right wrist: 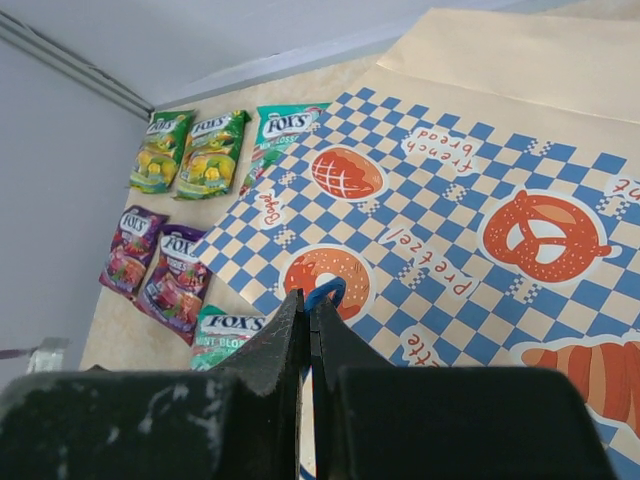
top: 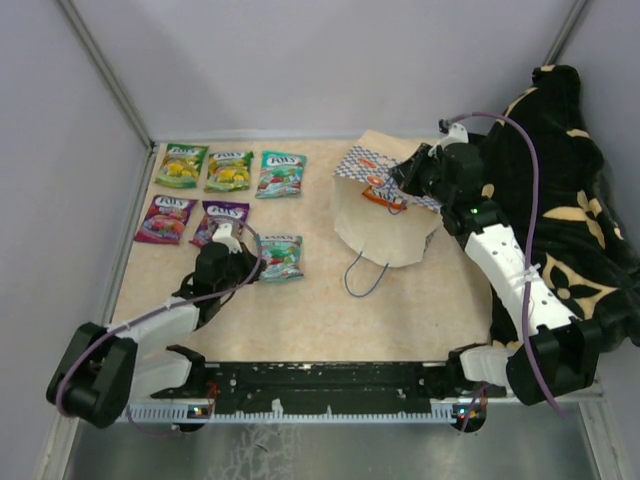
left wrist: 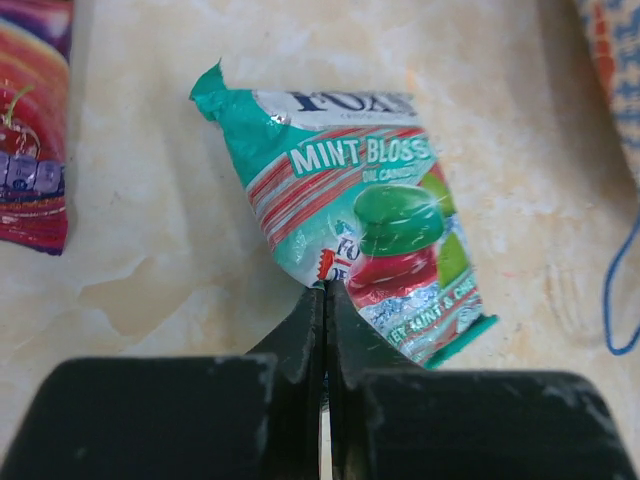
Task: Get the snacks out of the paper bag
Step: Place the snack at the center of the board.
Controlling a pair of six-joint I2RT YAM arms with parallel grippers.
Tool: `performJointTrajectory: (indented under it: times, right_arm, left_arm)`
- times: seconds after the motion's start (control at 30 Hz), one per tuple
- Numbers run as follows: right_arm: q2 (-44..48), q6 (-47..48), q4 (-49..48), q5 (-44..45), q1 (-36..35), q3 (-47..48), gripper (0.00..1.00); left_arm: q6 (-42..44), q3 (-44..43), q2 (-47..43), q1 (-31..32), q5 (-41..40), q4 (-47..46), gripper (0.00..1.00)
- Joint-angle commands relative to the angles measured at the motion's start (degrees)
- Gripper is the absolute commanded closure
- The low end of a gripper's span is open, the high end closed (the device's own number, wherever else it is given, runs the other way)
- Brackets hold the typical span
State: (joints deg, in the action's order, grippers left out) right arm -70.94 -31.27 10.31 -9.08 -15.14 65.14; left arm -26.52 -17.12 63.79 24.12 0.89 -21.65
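The paper bag lies on its side on the table, checkered band toward the back. My right gripper is shut on one blue cord handle at the band. My left gripper is shut, pinching the near edge of a teal mint packet, which lies flat on the table. Five more snacks lie at the back left: two green, one teal, two purple. An orange packet is visible inside the bag.
A black-and-tan blanket is piled along the right side behind my right arm. The bag's other blue cord handle loops onto the table in front of the bag. Grey walls enclose the table on the left and at the back.
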Motion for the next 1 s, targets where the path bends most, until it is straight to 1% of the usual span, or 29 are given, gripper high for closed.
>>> performJointTrajectory:
  times: [0.0, 0.2, 0.23, 0.27, 0.3, 0.37, 0.4, 0.43, 0.57, 0.63, 0.73, 0.8, 0.9, 0.97]
  right_arm:
    - [-0.03, 1.21, -2.01, 0.07, 0.54, 2.79, 0.99]
    - [0.01, 2.0, -1.54, 0.71, 0.54, 2.74, 0.99]
    - [-0.02, 2.0, -1.65, 0.73, 0.48, 2.76, 0.99]
    - [-0.15, 2.08, -1.67, 0.65, 0.49, 2.79, 0.99]
    - [-0.23, 2.13, -1.66, 0.61, 0.52, 2.92, 0.99]
    - [-0.34, 2.26, -1.52, 0.53, 0.47, 3.17, 0.99]
    - [-0.34, 2.46, -1.38, 0.57, 0.49, 3.4, 0.99]
    - [-0.36, 2.54, -1.3, 0.61, 0.48, 3.47, 0.98]
    - [-0.89, 2.38, -1.89, 0.48, 0.54, 3.38, 0.98]
    - [-1.5, 2.05, -2.31, 0.03, 0.48, 3.26, 0.98]
    - [-2.29, 1.16, -3.27, -1.04, 0.5, 2.82, 0.99]
    - [-2.58, 0.79, -3.4, -1.59, 0.47, 2.72, 0.99]
    - [-2.18, 0.88, -2.78, -1.45, 0.46, 2.71, 0.99]
    - [-1.53, 1.24, -2.42, -0.8, 0.46, 2.47, 0.99]
  left_arm:
    - [-0.18, -1.55, 6.88, -3.2, 2.66, -3.34, 1.0]
    - [1.03, -4.23, 12.83, -5.66, 3.86, -4.85, 0.97]
    - [1.42, -4.87, 13.88, -5.99, 4.17, -4.77, 0.94]
    - [1.84, -5.52, 14.53, -6.34, 4.91, -4.52, 0.86]
    - [2.21, -6.32, 14.94, -6.63, 5.6, -3.91, 0.74]
    - [4.09, -8.93, 14.62, -6.94, 7.73, -0.09, 0.41]
    - [6.25, -10.75, 13.92, -6.71, 9.37, 3.66, 0.12]
    - [8.65, -12.66, 12.76, -5.87, 9.06, 5.89, 0.01]
    - [14.3, -17.92, 7.08, 0.44, -1.81, 14.07, 0.0]
    - [14.97, -20.69, 6.26, 2.41, -4.82, 16.8, 0.0]
    - [13.82, -23.48, 7.41, 3.92, -5.57, 18.03, 0.0]
    - [13.05, -23.79, 9.15, 4.44, -5.57, 16.79, 0.03]
    - [11.09, -22.83, 12.78, 4.53, -4.86, 14.5, 0.08]
    - [9.65, -20.49, 15.62, 4.71, -4.02, 10.54, 0.1]
